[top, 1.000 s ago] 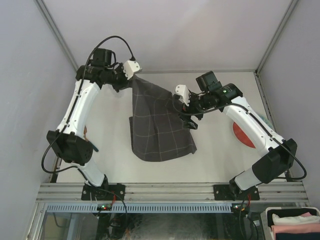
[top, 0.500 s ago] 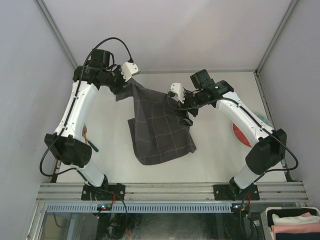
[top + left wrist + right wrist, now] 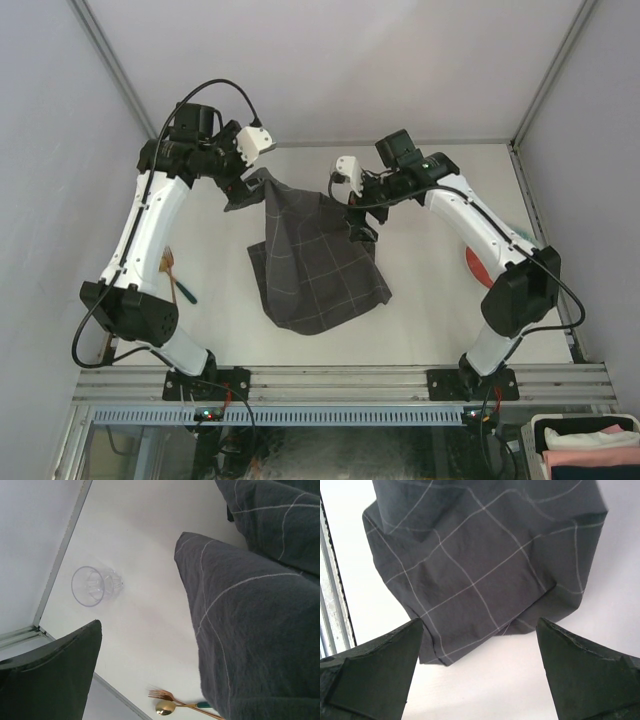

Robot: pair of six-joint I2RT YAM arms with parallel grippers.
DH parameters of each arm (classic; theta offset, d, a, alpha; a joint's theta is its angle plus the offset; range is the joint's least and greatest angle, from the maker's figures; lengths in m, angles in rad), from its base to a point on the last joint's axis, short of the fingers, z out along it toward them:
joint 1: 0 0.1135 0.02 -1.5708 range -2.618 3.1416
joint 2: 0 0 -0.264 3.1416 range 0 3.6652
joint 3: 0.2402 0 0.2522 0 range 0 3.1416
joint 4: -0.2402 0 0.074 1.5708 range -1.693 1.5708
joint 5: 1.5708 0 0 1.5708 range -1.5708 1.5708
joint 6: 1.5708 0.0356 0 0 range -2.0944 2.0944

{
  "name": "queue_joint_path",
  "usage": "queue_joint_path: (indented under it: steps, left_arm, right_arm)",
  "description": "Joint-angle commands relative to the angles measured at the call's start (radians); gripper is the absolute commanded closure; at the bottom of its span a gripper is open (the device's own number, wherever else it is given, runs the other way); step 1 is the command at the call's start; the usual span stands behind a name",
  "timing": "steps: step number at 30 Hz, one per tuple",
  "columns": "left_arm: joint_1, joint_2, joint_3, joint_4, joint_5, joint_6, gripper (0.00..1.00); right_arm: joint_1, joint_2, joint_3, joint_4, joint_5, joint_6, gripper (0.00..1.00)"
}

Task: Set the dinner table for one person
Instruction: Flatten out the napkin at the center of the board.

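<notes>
The dinner table [image 3: 430, 310] is an off-white top with grey rails. A dark grey checked cloth [image 3: 315, 255] lies rumpled on its middle, one corner reaching back left. My left gripper [image 3: 243, 185] hovers at that corner, open. In the left wrist view the left gripper [image 3: 160, 630] shows one dark finger [image 3: 55, 675] at the left, while a fold of the cloth [image 3: 250, 630] hides the other. My right gripper [image 3: 360, 222] is at the cloth's back right edge, open. In its own view, the right gripper [image 3: 479, 622] holds nothing and the cloth [image 3: 485, 560] lies beyond it.
A red plate [image 3: 480, 268] lies at the right, partly under the right arm. A gold fork and spoon [image 3: 175, 280] lie by the left rail, seen too as fork and spoon [image 3: 175, 705]. A clear glass [image 3: 95, 584] stands near the corner rail. A bin of folded cloths [image 3: 585, 445] sits off the table.
My left gripper has opened and let go of the cloth's corner, which has sagged down and left. Both arms have moved a little to the left.
</notes>
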Motion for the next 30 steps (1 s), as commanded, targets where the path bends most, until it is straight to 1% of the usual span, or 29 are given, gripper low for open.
queue_joint_path:
  steps: [1,5,10,15,17,22,26,30]
  left_arm:
    - [-0.008,-0.013,-0.001,0.023,-0.006,-0.028,0.00]
    - [-0.009,-0.013,-0.037,0.023,-0.016,-0.031,0.00]
    - [-0.018,0.000,-0.060,0.026,-0.032,-0.029,0.00]
    - [-0.021,0.010,-0.066,0.028,-0.034,-0.027,0.00]
    - [-0.021,0.015,-0.059,0.029,-0.030,-0.034,0.00]
    - [-0.028,0.024,-0.043,0.032,-0.020,-0.059,0.00]
    - [-0.027,0.034,-0.057,0.051,-0.033,-0.064,0.00]
    - [-0.030,0.053,-0.027,0.060,-0.028,-0.101,0.00]
  right_arm:
    - [-0.003,0.042,0.105,0.044,-0.089,-0.003,0.05]
    - [0.022,0.119,0.232,0.050,-0.120,0.011,0.04]
    - [0.038,0.234,0.409,0.060,-0.120,0.003,0.03]
    - [0.049,0.342,0.572,0.093,-0.148,0.070,0.01]
    - [0.063,0.370,0.599,0.115,-0.151,0.087,0.01]
    - [0.093,0.404,0.598,0.193,-0.170,0.136,0.02]
    - [0.120,0.419,0.610,0.202,-0.177,0.139,0.02]
    - [0.130,0.431,0.601,0.203,-0.193,0.153,0.03]
